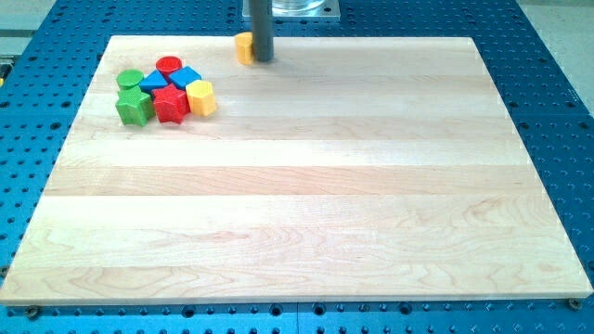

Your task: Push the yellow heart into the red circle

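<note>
The yellow heart [243,47] lies near the board's top edge, partly hidden behind the rod. My tip [263,60] stands right against the heart's right side. The red circle [169,66] is to the left, at the top of a tight cluster of blocks near the board's upper left. The heart is apart from the cluster, a short gap to the right of the red circle.
The cluster also holds a green circle [130,80], a green star [134,106], a red star [170,103], two blue blocks [186,77] and a yellow hexagon [200,97]. The wooden board [306,204] lies on a blue perforated table.
</note>
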`<action>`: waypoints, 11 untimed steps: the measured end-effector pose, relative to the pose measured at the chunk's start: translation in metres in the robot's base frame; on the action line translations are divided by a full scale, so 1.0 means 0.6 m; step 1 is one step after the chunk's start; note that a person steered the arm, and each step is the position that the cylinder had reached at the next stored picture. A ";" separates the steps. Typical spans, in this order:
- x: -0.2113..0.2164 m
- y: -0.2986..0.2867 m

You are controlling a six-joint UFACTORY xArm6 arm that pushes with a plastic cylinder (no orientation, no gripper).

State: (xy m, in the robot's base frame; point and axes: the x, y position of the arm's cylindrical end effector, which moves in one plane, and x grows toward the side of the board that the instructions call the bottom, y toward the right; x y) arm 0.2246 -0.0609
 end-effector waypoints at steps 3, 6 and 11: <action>-0.048 -0.102; -0.046 -0.197; 0.030 -0.353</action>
State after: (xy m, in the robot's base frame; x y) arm 0.2424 -0.2727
